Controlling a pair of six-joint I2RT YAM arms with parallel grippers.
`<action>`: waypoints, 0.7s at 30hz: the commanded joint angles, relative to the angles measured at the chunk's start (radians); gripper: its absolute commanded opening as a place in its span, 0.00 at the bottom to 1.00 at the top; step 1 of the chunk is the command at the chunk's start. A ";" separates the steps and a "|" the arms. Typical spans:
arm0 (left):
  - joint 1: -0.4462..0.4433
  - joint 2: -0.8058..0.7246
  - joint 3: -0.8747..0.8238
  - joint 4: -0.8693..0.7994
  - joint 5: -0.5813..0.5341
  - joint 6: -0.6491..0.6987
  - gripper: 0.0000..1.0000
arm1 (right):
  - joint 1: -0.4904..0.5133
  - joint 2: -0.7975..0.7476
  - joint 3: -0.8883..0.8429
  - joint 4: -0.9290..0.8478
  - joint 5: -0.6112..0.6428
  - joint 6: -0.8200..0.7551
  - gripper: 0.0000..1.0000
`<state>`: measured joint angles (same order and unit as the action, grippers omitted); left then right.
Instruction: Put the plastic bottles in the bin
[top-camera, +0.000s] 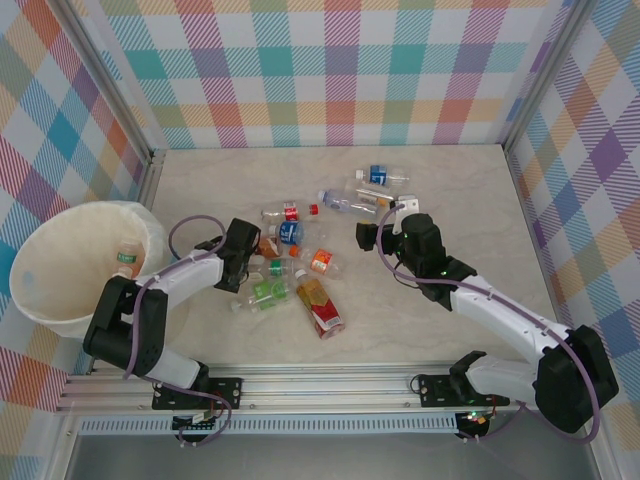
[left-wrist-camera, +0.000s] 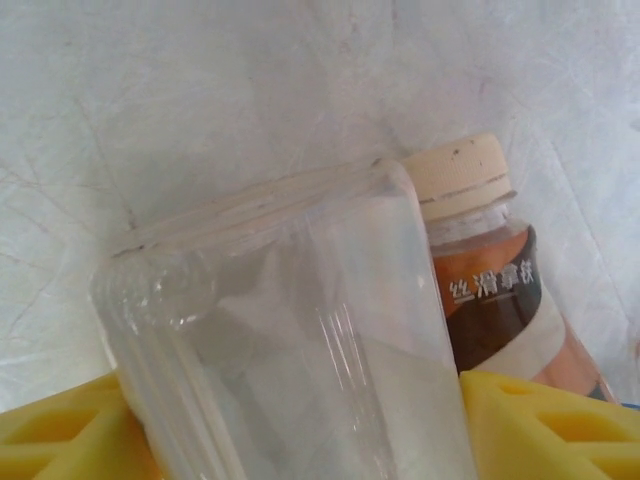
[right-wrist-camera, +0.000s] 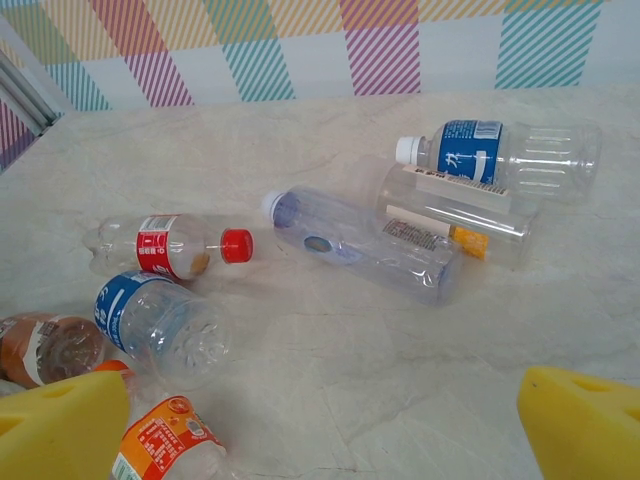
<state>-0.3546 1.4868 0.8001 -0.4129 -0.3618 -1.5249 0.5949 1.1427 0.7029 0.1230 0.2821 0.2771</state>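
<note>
One large round cream-white plastic bin (top-camera: 40, 280), left of the left jaws, one small bottle (top-camera: 125, 258) inside. Left jaws closing on a clear plastic bottle (left-wrist-camera: 290, 340), a brown-labelled cream-capped bottle (left-wrist-camera: 490, 300) just beside; right jaws spread wide, empty, loose plastic bottles (right-wrist-camera: 365, 240) on the marbled bench (right-wrist-camera: 400, 380) ahead.

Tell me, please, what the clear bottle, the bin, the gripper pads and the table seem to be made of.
Clear bottle: thin transparent plastic, glossy; see-through ribbed walls with highlights.
Bin: likely plastic, cream, matte; smooth moulded wall.
Pads: apparently moulded plastic or rubber, yellow, dull; soft rounded edges.
Table: veined marble look, low sheen; stone or printed laminate, cannot tell.
</note>
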 joint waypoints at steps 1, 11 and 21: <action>0.022 0.015 0.033 0.013 -0.043 0.006 0.63 | -0.006 -0.028 -0.016 0.005 -0.011 0.014 1.00; 0.038 0.029 0.050 -0.092 0.009 0.008 1.00 | -0.006 -0.036 -0.028 0.010 -0.007 -0.007 1.00; 0.088 0.117 0.104 -0.158 0.104 0.043 0.89 | -0.006 -0.029 -0.036 0.020 -0.018 -0.040 1.00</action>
<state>-0.2722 1.5833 0.8654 -0.5079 -0.2958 -1.4994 0.5949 1.1198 0.6800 0.1188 0.2756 0.2638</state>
